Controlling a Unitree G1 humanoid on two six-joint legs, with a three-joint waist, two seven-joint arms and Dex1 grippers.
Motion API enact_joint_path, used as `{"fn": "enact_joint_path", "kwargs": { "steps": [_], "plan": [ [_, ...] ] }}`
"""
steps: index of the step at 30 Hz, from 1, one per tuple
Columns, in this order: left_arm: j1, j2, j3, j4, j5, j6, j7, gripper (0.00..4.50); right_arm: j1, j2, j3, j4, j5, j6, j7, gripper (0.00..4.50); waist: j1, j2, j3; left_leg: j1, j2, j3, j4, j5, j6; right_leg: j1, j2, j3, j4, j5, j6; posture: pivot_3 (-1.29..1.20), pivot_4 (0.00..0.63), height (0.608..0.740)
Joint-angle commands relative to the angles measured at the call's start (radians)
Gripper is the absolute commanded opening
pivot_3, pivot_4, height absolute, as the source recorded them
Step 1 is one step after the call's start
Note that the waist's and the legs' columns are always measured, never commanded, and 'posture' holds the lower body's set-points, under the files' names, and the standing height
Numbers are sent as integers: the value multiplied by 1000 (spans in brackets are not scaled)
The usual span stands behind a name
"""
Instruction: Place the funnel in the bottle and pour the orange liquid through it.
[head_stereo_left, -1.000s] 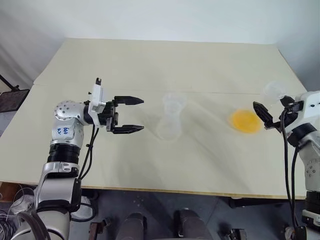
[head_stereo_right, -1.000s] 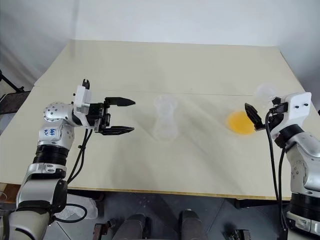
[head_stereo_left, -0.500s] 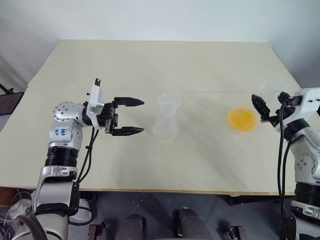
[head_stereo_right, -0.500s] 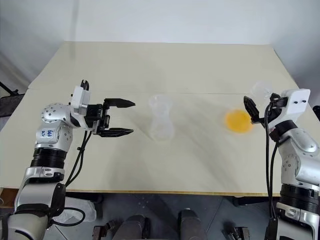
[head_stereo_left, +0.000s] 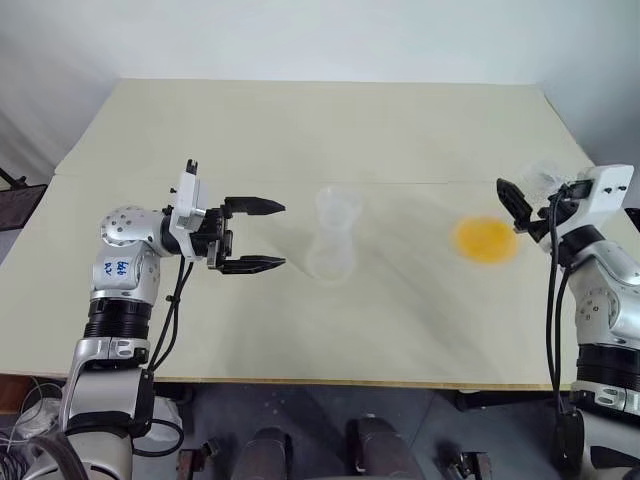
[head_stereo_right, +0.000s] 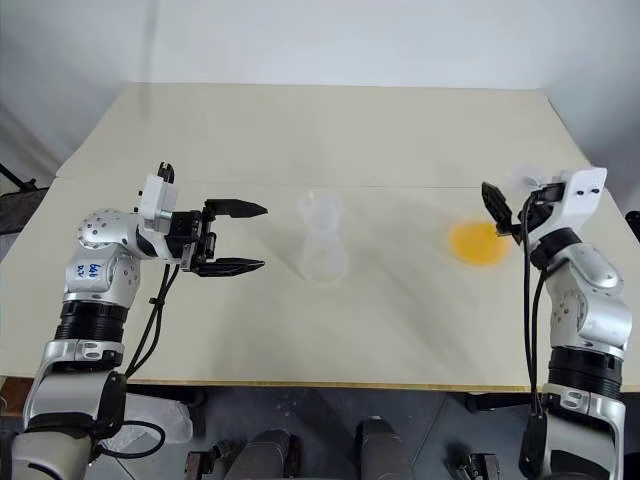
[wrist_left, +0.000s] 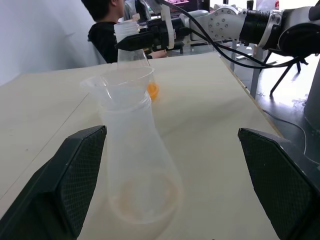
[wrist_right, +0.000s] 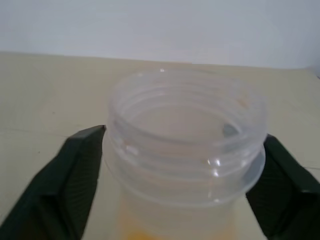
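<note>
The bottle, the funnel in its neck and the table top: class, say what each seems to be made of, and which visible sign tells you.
The bottle: probably plastic, frosted and translucent; the table shows only hazily through it.
The funnel: likely clear, glossy plastic; its thin rim catches light and it is see-through.
The table: smooth, matt, cream surface with a seam across it; perhaps laminate or painted board, uncertain.

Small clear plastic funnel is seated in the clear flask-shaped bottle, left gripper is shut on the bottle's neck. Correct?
Not quite. The small clear plastic funnel is seated in the clear frosted flask-shaped bottle, but the left gripper is open and stands beside the bottle, apart from it, gripping nothing. The left eye view shows the gap.
</note>
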Motion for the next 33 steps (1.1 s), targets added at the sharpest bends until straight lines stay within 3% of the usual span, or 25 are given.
{"fn": "enact_joint_path", "kwargs": {
  "steps": [1, 8, 20, 25, 33],
  "plan": [
    [10, 14, 30, -47, -32, 4, 9, 4500, -20, -4, -24, -17, 18, -23, 1, 2582, 0, 0, 0, 0, 0, 0, 0, 0, 0, 0, 0, 0, 0, 0, 0, 0, 150, 740],
    [25, 12, 25, -54, -32, 1, 14, 4500, -1, -24, -1, -104, 29, 3, 35, 2458, 0, 0, 0, 0, 0, 0, 0, 0, 0, 0, 0, 0, -1, 0, 0, 0, 150, 740],
    [-36, -26, 24, 86, 3, -99, 30, 4500, -125, -149, 245, -515, -37, 268, 44, 2458, 4, 2, 1, -1, 0, -1, -1, 0, 0, -2, 0, 0, -5, 0, 0, 0, 150, 740],
    [-79, -21, 39, 141, -7, -104, 16, 4500, -225, -204, 431, -605, -216, 298, 21, 2458, 3, 2, 1, -3, -1, -1, -1, 0, 0, -2, -2, -1, -6, 0, 0, 0, 150, 740],
    [-122, -31, 34, 197, -7, -96, -14, 4500, -245, -186, 550, -634, -400, 260, 3, 2458, 1, 2, 1, -3, -1, -1, -2, 0, 0, -3, -2, -1, -6, 0, 0, 0, 150, 740]
  ]
}}
